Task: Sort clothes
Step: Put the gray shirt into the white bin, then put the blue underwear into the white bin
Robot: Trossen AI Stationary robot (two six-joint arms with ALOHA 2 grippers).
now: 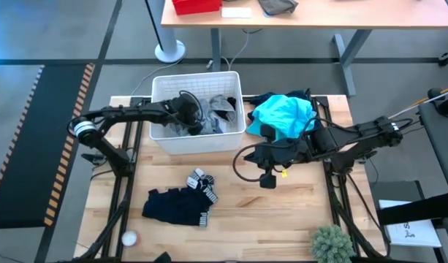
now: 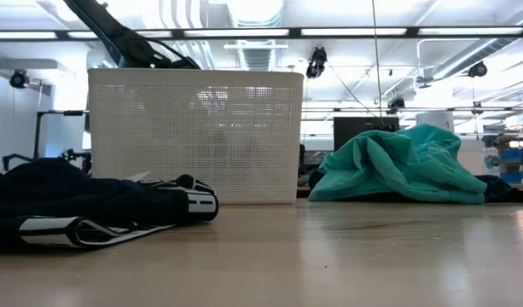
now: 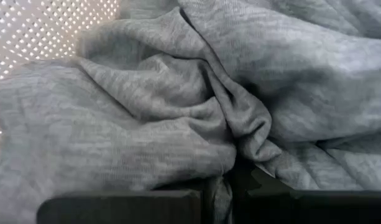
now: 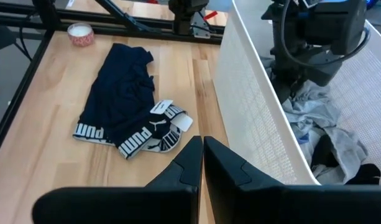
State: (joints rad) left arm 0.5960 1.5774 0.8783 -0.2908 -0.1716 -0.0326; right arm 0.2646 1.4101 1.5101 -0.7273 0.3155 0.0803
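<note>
A white plastic basket (image 1: 234,109) stands at the table's far middle and holds grey and dark clothes. My left gripper (image 1: 188,120) reaches down into it and is shut on a grey garment (image 3: 146,99). A teal garment (image 1: 282,115) lies heaped on the table to the right of the basket. A navy garment (image 1: 172,206) with black-and-white bands (image 1: 203,186) lies flat on the table's near left. My right gripper (image 4: 202,149) is shut and empty, well above the table by the basket's near right corner (image 1: 247,155). My left gripper pinches a raised fold of the grey garment (image 3: 230,163) between its two fingers. It comes from above, pointing down into the basket. The rest of the garment lies bunched and slack in the basket around the fingers.
A small white candle (image 1: 128,238) sits at the near left corner of the table, and a small green plant (image 1: 332,245) at the near right. The basket's white wall (image 4: 252,106) stands close beside my right gripper. Bare wood shows in the table's near middle.
</note>
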